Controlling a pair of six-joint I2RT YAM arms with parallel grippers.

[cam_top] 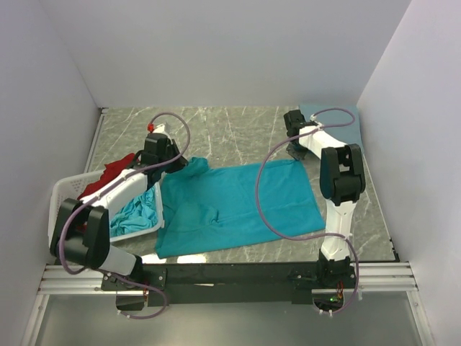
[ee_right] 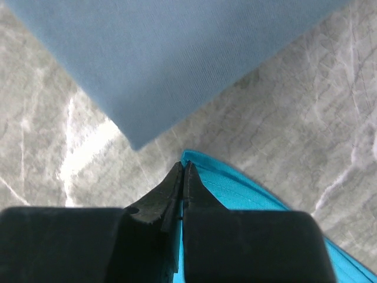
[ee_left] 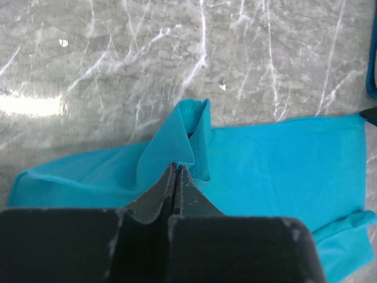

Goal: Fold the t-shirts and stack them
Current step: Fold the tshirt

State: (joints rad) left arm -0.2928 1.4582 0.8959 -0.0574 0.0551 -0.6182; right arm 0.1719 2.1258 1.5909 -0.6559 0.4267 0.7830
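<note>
A bright teal t-shirt (cam_top: 238,205) lies spread across the middle of the marble table. My left gripper (cam_top: 176,164) pinches its far left corner. In the left wrist view that gripper (ee_left: 175,168) is shut on a raised fold of teal cloth (ee_left: 188,135). My right gripper (cam_top: 295,153) sits at the shirt's far right corner. The right wrist view shows it (ee_right: 184,167) shut on the teal hem (ee_right: 235,188). A folded grey-blue t-shirt (cam_top: 338,119) lies flat at the back right, just beyond the right gripper, and also shows in the right wrist view (ee_right: 177,53).
A white lattice basket (cam_top: 63,198) stands at the left edge, holding a red t-shirt (cam_top: 108,173) and another teal one (cam_top: 137,209). White walls close in the table on three sides. Bare marble (cam_top: 230,130) shows behind the spread shirt.
</note>
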